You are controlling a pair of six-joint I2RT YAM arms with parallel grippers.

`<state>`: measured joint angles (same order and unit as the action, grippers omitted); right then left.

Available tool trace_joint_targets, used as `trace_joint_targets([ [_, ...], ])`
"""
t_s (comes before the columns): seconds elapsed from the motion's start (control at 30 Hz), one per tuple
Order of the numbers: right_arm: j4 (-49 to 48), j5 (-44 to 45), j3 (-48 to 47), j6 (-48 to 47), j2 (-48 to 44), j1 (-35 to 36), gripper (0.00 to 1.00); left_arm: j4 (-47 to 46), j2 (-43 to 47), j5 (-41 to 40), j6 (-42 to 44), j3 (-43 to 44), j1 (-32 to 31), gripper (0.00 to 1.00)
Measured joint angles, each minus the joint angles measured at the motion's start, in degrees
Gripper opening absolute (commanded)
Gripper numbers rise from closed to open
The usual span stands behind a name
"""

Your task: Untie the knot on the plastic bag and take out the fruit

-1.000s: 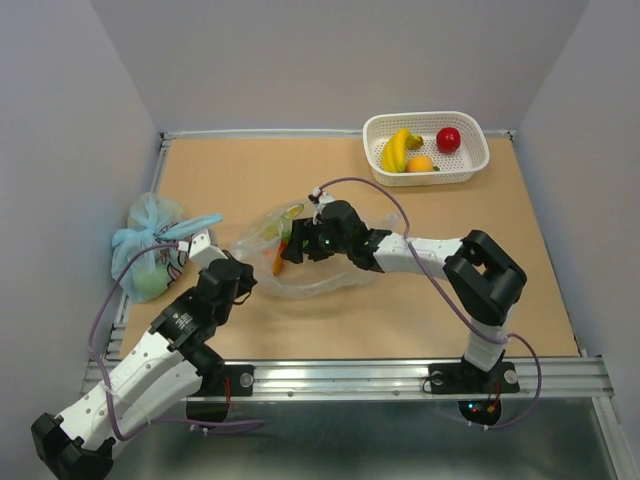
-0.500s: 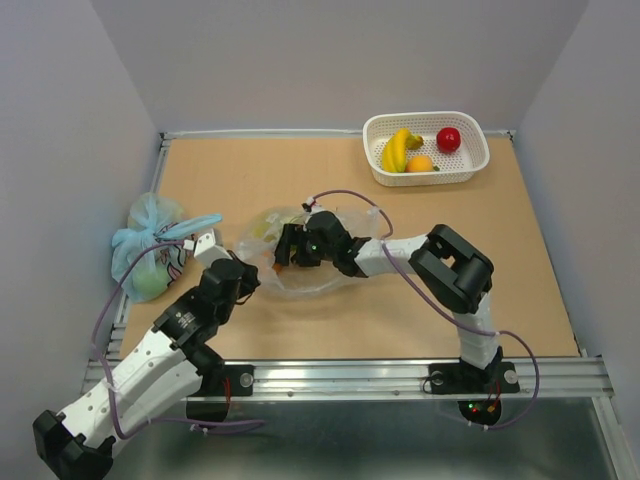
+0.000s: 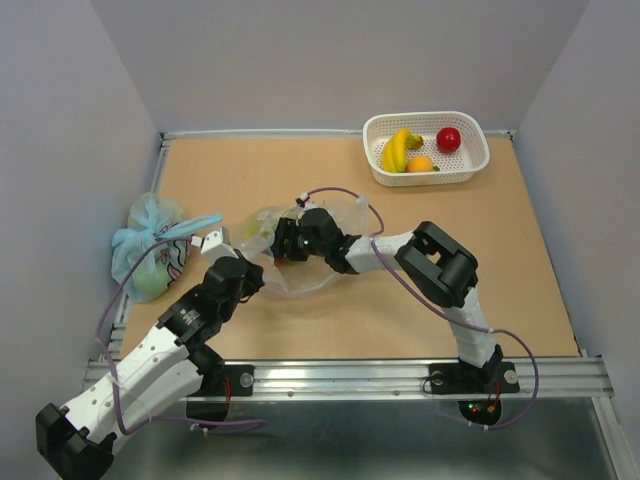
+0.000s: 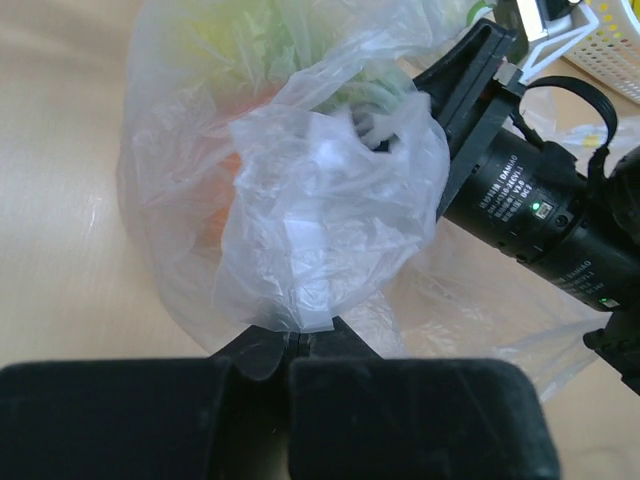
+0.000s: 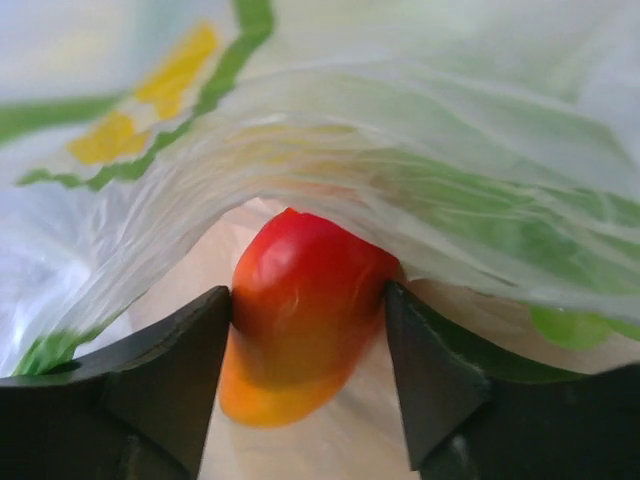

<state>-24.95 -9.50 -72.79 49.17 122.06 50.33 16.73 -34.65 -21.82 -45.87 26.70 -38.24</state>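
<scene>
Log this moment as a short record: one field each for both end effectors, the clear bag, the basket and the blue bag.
left end effector: shut, pinching a fold of the thin transparent crinkly plastic bag
right end effector: inside the bag, fingers against both sides of the red-orange peach-like fruit piece
bag: lying on the tan table; green and yellow shapes show through the film
white perforated plastic basket: far right; holds yellow bananas, red apple, orange fruit
light-blue knotted bag: at the left table edge
</scene>
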Motion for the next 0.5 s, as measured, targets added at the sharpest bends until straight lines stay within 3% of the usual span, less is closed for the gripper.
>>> trace_joint_targets([
  [0.13,-1.51,-0.85,-1.53,0.74,1.86,0.0,0.35,-0.37,0.02,0.37,0.37,0.0,-0.02,0.0],
  [0.17,-1.62,-1.07,-1.64,0.94,2.03,0.0,0.19,-0.39,0.07,0.39,0.39,0.0,-0.02,0.0],
  [0.27,-2.12,-1.68,-1.64,1.16,2.16,0.0,0.0,-0.26,0.39,0.35,0.37,0.0,-0.02,0.0],
  [0.5,-1.36,-0.24,1.27,-2.58,-0.94,-0.28,0.0,0.66,1.66,-1.38,-0.26,0.0,-0.02,0.0],
])
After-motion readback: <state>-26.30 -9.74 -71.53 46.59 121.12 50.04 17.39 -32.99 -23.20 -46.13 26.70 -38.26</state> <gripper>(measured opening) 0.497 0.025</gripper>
